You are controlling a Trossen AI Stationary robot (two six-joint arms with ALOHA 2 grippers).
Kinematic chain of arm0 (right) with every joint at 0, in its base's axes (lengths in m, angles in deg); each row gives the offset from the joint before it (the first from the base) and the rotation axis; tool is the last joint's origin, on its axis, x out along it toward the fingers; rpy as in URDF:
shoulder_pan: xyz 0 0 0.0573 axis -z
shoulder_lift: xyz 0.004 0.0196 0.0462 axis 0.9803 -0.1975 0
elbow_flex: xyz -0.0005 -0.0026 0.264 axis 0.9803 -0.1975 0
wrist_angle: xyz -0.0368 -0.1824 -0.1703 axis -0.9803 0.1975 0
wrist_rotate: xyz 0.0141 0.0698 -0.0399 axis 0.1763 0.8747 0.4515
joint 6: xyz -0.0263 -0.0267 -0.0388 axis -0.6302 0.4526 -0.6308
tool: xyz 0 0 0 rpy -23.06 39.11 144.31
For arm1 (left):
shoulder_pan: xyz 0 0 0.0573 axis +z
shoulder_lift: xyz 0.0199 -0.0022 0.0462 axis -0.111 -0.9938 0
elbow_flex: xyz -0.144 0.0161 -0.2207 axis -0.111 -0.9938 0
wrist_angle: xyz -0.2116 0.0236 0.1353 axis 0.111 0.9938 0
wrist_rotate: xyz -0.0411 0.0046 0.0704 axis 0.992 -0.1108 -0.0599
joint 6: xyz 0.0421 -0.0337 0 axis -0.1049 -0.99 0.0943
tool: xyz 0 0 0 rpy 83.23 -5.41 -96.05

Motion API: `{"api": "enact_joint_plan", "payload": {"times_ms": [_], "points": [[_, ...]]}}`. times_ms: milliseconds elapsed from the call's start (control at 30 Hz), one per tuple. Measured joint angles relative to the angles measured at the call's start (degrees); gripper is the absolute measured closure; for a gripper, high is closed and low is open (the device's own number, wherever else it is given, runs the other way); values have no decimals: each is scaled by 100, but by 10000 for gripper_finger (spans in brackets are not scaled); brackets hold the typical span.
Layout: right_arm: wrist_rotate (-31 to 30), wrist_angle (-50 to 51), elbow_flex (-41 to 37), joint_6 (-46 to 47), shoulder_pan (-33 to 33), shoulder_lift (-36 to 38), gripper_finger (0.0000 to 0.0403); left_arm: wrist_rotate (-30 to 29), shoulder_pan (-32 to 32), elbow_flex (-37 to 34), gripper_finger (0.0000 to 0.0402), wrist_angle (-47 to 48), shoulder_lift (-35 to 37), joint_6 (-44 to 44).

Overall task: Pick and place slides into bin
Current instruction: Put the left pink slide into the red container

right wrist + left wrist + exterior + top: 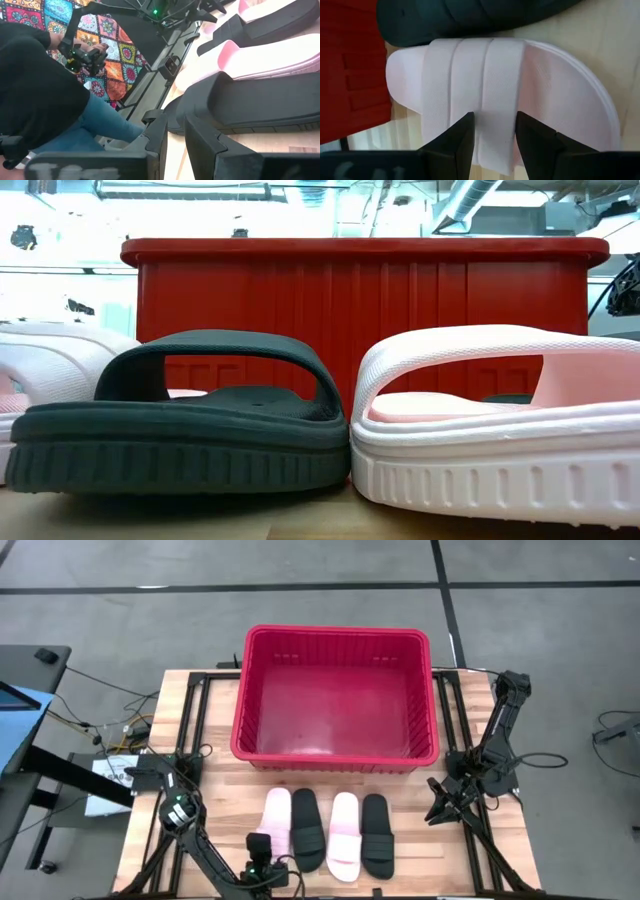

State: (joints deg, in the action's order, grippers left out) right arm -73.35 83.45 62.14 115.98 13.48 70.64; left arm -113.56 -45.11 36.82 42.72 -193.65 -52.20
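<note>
The four slides are lying side by side in a row on the wooden table (200,730), just in front of the red bin (336,700): a pale pink slide (274,823) on the left end, a black slide (307,828) touching it, then another pale pink slide (345,835) and a second black slide (377,833). The pink one under me is showing a wide, soft-looking strap (470,90) moulded in three flat bands over a smooth rounded sole, while the black one beside it is carrying a ribbed, grooved edge along its thick sole (180,455) (the pink neighbour is showing the same notched edge). The bin is standing empty, a big rectangular basket with ribbed, slotted walls and a thick rolled rim. I am holding my left gripper (494,131) over the leftmost pink slide's strap, fingers only partly spread, gripping nothing. My right gripper (443,802) is waiting low at the table's right side, near the last black slide, its fingers standing narrowly apart and empty. Black metal frame rails (450,720) are running along both sides of the bin. Beyond the table edge a person in jeans (55,110) is sitting, holding a dark device before a patterned cloth (107,40).
</note>
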Motion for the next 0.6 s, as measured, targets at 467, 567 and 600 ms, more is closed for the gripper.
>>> {"api": "enact_joint_plan", "payload": {"times_ms": [467,567,600], "points": [[-1,0,0,0,0,-1,346,132,33,-234,269,-112,7,-127],[-1,0,0,0,0,-1,346,134,39,-234,272,-116,7,-152],[-1,0,-1,0,-2,-1,346,136,38,-234,277,-116,7,-163]]}}
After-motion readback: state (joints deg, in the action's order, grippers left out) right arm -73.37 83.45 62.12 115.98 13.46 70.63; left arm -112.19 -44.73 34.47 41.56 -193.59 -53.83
